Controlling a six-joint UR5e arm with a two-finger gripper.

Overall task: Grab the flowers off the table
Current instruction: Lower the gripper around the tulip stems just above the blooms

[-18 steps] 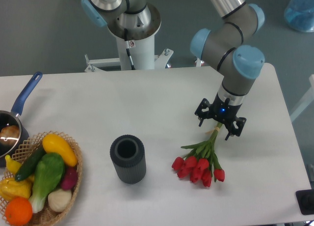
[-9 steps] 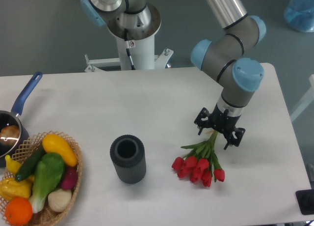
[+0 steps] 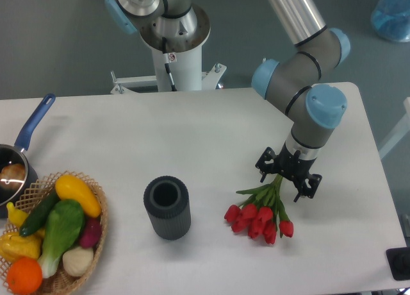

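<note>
One bunch of flowers (image 3: 261, 213) lies flat on the white worktop (image 3: 211, 134), at about four o'clock from its middle. The red heads fan out toward the near edge at six o'clock, and the green stems run up and away toward one o'clock. That layout leaves the bare, narrow stem end as the handiest place to grip, clear of the soft blooms.

The gripper (image 3: 288, 174) hangs straight down over just that stem end, its wrist vertical, as suits a top-down pinch on something lying flat. Its fingers stand apart. Neither touches the stems, though from this angle I cannot tell whether either finger touches the worktop. Nothing is clamped yet; the bunch rests with its full length on the surface.

A dark cylinder (image 3: 167, 207) stands upright at nine o'clock from the blooms, well apart, so it should not hinder a lift. A basket (image 3: 96, 240) of vegetables and a blue-handled pan (image 3: 19, 154) sit far off at the worktop's nine o'clock edge.
</note>
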